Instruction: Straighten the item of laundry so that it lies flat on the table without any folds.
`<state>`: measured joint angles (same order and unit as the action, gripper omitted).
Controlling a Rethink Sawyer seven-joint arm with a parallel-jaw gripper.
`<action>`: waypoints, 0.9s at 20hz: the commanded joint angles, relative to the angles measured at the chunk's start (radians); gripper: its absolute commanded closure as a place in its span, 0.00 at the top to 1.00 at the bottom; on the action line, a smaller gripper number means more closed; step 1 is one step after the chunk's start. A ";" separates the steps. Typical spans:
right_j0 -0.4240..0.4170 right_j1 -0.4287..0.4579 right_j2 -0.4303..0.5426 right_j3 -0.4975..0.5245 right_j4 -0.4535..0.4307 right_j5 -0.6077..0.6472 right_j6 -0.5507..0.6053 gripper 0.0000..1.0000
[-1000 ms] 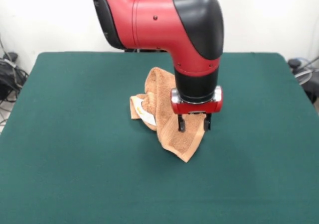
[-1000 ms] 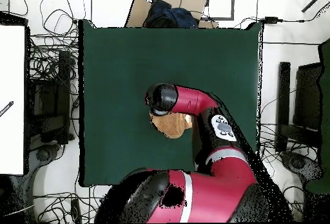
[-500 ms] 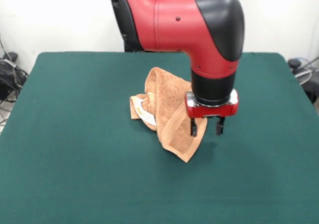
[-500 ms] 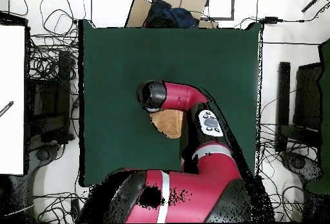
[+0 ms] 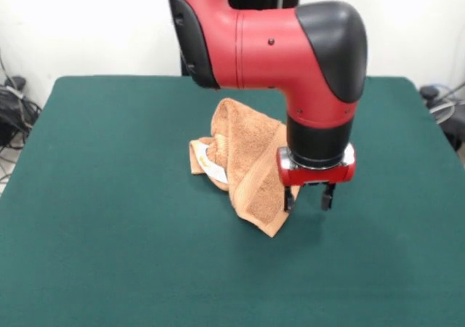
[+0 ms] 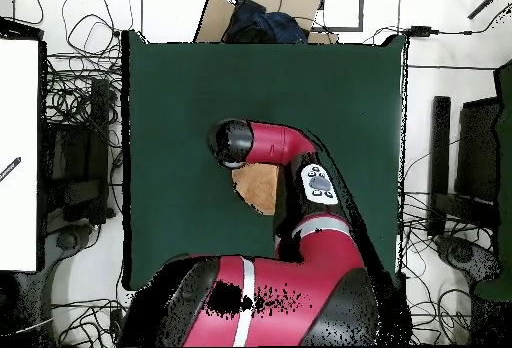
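Little looks done: the towel (image 5: 243, 171) lies bunched and folded near the middle of the table (image 5: 109, 232). The gripper (image 5: 309, 198) hangs at its right edge, fingers spread, seemingly holding nothing. Spreading it flat is all left.

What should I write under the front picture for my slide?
Robot gripper, open, beside a crumpled orange towel on a green table.

towel (image 5: 243, 160) | orange-tan terry, crumpled and folded over itself, not flat | raised hump at the far end, a lower corner pointing toward the camera | woven band along the near edge | white label on its left side | bench (image 5: 109, 218) | dark green cloth, towel near its middle
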<state>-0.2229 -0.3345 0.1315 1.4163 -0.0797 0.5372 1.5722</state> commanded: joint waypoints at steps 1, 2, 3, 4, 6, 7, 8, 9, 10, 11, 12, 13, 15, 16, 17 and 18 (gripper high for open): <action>-0.042 0.042 0.073 -0.011 0.030 -0.068 0.124 1.00; -0.047 0.044 0.080 -0.007 0.031 -0.072 0.122 1.00; -0.048 0.045 0.082 -0.006 0.032 -0.075 0.123 1.00; -0.049 0.049 0.085 -0.002 0.029 -0.084 0.122 1.00; -0.055 0.053 0.093 -0.002 0.030 -0.086 0.117 1.00; -0.058 0.054 0.097 -0.002 0.031 -0.084 0.114 1.00; -0.059 0.054 0.099 -0.002 0.030 -0.085 0.113 1.00; -0.064 0.055 0.105 0.001 0.031 -0.087 0.111 1.00; -0.066 0.055 0.109 -0.006 0.033 -0.081 0.107 1.00; -0.069 0.054 0.112 -0.002 0.034 -0.083 0.107 1.00; -0.071 0.054 0.115 0.002 0.032 -0.086 0.105 1.00; -0.073 0.051 0.116 0.005 0.033 -0.084 0.104 1.00; -0.074 0.041 0.118 0.015 0.033 -0.082 0.106 1.00; -0.073 0.030 0.117 0.023 0.032 -0.080 0.107 1.00; -0.066 0.008 0.108 0.033 0.029 -0.078 0.114 1.00; -0.051 -0.027 0.090 0.045 0.027 -0.066 0.127 1.00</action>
<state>-0.2618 -0.3244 0.1535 1.4141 -0.0690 0.5370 1.5722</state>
